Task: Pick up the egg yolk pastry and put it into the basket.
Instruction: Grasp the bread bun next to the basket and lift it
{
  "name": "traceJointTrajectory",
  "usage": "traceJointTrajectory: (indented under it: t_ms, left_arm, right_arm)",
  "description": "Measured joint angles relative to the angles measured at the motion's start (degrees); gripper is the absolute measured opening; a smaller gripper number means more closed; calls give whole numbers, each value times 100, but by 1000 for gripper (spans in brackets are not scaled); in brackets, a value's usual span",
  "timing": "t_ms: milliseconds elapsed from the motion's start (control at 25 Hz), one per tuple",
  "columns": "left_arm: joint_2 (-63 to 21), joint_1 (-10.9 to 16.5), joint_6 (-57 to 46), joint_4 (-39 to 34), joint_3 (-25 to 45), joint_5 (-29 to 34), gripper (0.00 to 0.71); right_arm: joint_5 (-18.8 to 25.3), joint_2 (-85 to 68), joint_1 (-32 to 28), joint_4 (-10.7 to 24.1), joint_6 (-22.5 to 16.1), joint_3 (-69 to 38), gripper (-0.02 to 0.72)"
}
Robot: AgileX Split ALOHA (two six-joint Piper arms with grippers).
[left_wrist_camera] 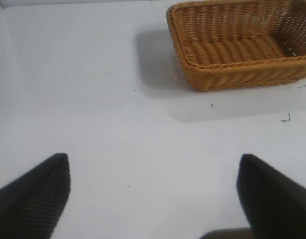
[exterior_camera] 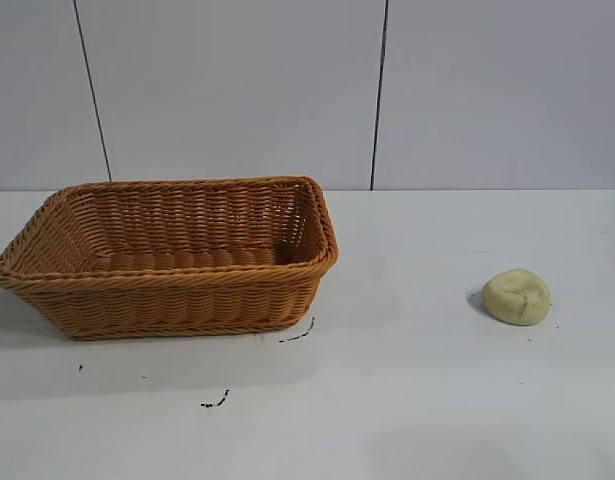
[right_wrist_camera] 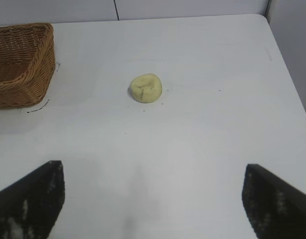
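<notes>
So the basket (exterior_camera: 167, 255) sits on the left half of the white table (exterior_camera: 407, 400), long side facing the outside camera, and as far as I can see there's nothing in it: just the woven floor and flared walls, in both the outside view and the left wrist view (left_wrist_camera: 237, 45). A corner of it also pokes into the right wrist view (right_wrist_camera: 21, 64).

The egg yolk pastry (exterior_camera: 517, 297) is out on the bare table, well off to the right of the basket, not touching anything. It's lying with its creased top up, and the right wrist camera looks straight at it (right_wrist_camera: 146, 88).

Neither arm shows up in the outside view. The left gripper (left_wrist_camera: 153, 199) hangs over bare table a good way from the basket, jaws spread wide with nothing between them. The right gripper (right_wrist_camera: 153, 204) is the same deal: jaws wide apart, holding nothing, with the pastry ahead of it and well apart from the fingers (right_wrist_camera: 31, 199).

There are a few small dark marks (exterior_camera: 215, 403) on the table near the basket's front edge.
</notes>
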State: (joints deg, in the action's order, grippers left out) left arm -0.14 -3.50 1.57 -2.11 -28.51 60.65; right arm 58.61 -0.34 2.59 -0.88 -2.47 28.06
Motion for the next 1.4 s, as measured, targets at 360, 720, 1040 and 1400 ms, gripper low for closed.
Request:
traceJointTrajectory:
  t_ms: [360, 720, 1040, 1400]
  left_arm:
    - [0, 0, 0, 0, 0, 0, 693]
    - [0, 0, 0, 0, 0, 0, 693]
    - [0, 0, 0, 0, 0, 0, 693]
    - [0, 0, 0, 0, 0, 0, 693]
  right_arm:
    - [0, 0, 0, -10, 0, 0, 696]
    - [26, 1418, 0, -12, 0, 385, 696]
    - [-12, 4356, 0, -75, 0, 1608, 696]
    - [-414, 7570, 0, 45, 53, 3004, 696]
